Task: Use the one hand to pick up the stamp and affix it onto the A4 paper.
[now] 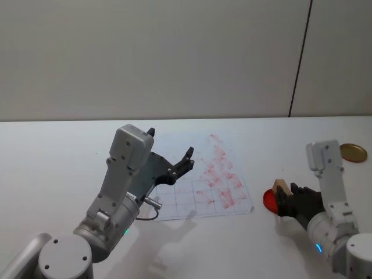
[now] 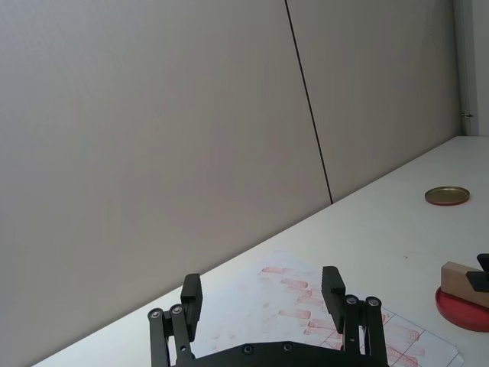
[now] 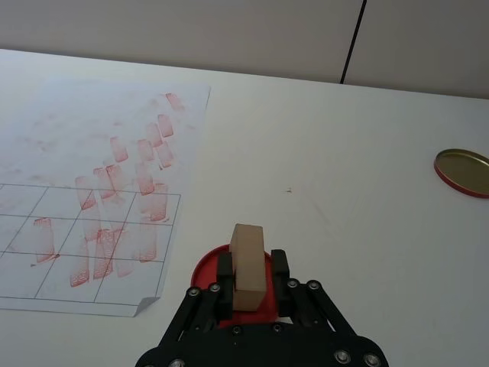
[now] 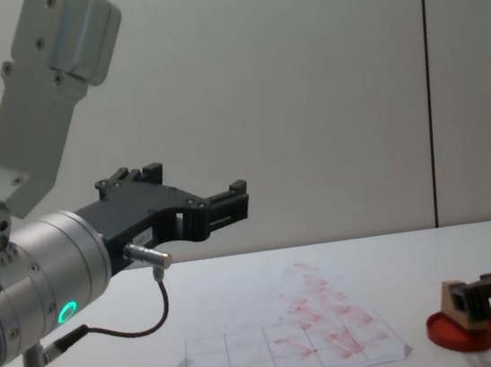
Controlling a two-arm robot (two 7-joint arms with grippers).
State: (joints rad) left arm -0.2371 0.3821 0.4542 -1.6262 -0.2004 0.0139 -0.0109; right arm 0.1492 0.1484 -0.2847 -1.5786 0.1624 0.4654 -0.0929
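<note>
Currently the stamp, a small tan wooden block, stands between the two black fingers of the right gripper, which is still closing and does not grip it yet. The block stands over a round red ink pad, and the chest view shows its lower end down on the pad. Pad and block lie near the front of the white table, on the right side. Just left of the pad lies the paper, a white sheet with a printed grid on its near half and many smudged red marks, thickest toward its right side; its near right corner curls up slightly. Farther back on the right, well apart from the pad, lies a flat gold lid. The left gripper hangs raised above the left part of the sheet, its fingers spread wide and holding nothing, with a thin dark cable looping under its wrist. A plain pale wall stands behind the table.
</note>
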